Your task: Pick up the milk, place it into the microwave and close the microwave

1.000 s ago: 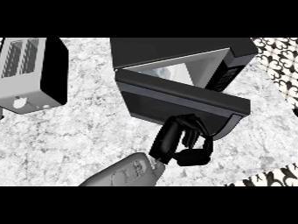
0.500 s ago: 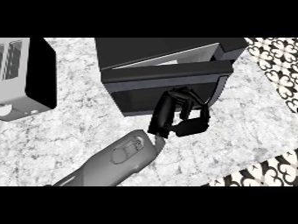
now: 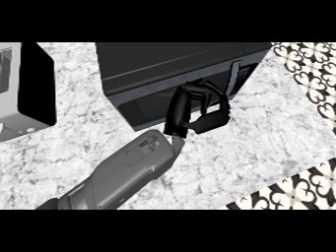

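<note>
The left hand (image 3: 199, 112) holds nothing, its fingers curled in towards the thumb against the closed door (image 3: 143, 101) of the microwave (image 3: 163, 64) on the bench (image 3: 272, 130). The milk is hidden from view.

No text, label, brand or number is readable on the microwave (image 3: 163, 64), toaster (image 3: 10, 88) or counter (image 3: 265, 142).
</note>
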`<state>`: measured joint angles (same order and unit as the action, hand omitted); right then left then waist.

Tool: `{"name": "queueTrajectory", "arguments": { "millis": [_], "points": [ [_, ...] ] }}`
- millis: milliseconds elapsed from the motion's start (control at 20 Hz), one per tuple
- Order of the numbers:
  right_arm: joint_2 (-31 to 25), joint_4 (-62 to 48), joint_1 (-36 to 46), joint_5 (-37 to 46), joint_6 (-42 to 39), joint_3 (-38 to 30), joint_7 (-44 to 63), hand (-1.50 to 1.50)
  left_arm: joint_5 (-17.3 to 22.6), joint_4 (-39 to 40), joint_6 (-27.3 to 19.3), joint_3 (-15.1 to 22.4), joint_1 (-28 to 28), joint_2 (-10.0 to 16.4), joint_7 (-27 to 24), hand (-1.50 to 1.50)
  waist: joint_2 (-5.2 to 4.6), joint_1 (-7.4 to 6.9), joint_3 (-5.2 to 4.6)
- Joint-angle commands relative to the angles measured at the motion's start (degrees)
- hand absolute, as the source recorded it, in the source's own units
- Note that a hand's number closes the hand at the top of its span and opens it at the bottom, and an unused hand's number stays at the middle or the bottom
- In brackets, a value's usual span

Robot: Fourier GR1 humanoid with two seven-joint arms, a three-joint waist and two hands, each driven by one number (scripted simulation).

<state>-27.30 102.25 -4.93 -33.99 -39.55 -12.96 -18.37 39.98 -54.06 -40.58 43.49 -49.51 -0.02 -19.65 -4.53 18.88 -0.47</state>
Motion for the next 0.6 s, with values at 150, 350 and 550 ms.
{"name": "queueTrajectory", "arguments": {
  "millis": [150, 350, 550],
  "points": [
    [-2.14, 1.30, 1.19, -3.07, -0.07, -0.73, 1.81, -1.50, 3.60, 4.00, 1.04, -2.54, -3.30, 0.02, -3.66, 1.50, -0.34, 0.92, 0.04],
    [-2.70, 1.26, 1.64, -4.34, -0.06, -1.21, 2.09, -1.50, 4.87, 5.37, 1.72, -2.63, -3.36, 0.02, -5.70, 1.50, -0.83, 0.99, 0.14],
    [-3.86, 1.84, 1.93, -6.12, -0.03, -1.37, 3.28, -1.50, 6.69, 5.53, 1.82, -2.10, -3.45, 0.02, -7.23, 1.50, -0.65, 1.56, 0.09]
  ]
}}
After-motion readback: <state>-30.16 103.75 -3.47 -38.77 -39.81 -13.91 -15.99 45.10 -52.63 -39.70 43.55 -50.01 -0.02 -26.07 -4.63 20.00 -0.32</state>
